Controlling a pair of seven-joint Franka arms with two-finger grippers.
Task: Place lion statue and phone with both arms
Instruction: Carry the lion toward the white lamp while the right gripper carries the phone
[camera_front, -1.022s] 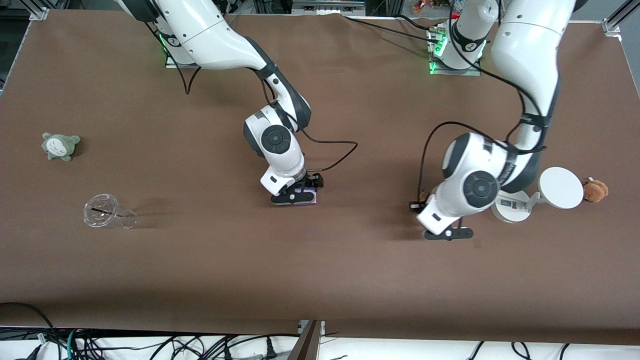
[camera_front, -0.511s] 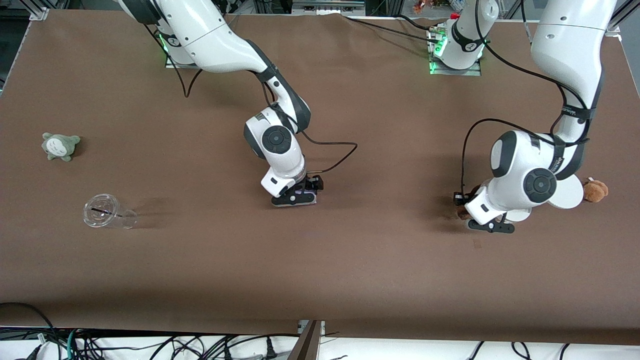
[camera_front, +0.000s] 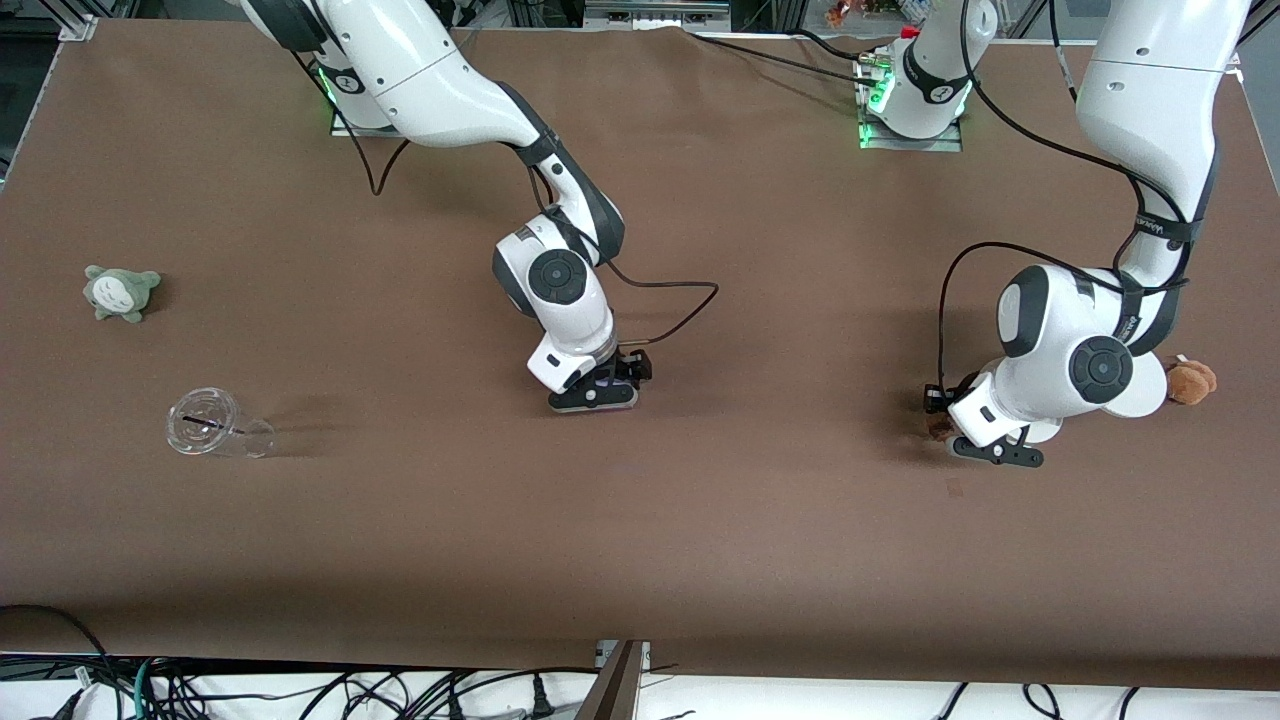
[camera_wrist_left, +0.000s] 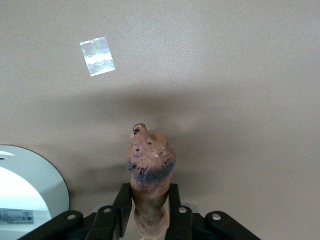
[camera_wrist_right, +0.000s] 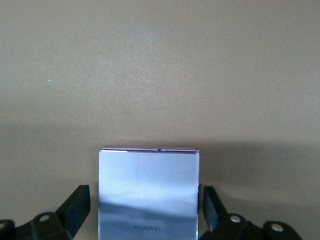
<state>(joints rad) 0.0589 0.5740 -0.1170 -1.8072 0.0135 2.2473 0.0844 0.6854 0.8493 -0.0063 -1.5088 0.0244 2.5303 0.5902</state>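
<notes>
My left claw is clamped tight on the lion, its maned head poking out past my fingers. I hold it low over the table, toward my left arm's end, just beside the white scale. From the front my own wrist covers most of the lion, so I can't quite tell whether it touches the cloth or hangs just clear of it. A small brown plush lies by the scale's round plate.

My right claw is at mid-table, spread as wide as it goes, a finger on each side of the phone. The phone lies flat on the table between them with a thin gap at each edge, so I have no grip on it.

Toward my right arm's end lie a grey plush and, nearer the camera, a clear cup on its side.
</notes>
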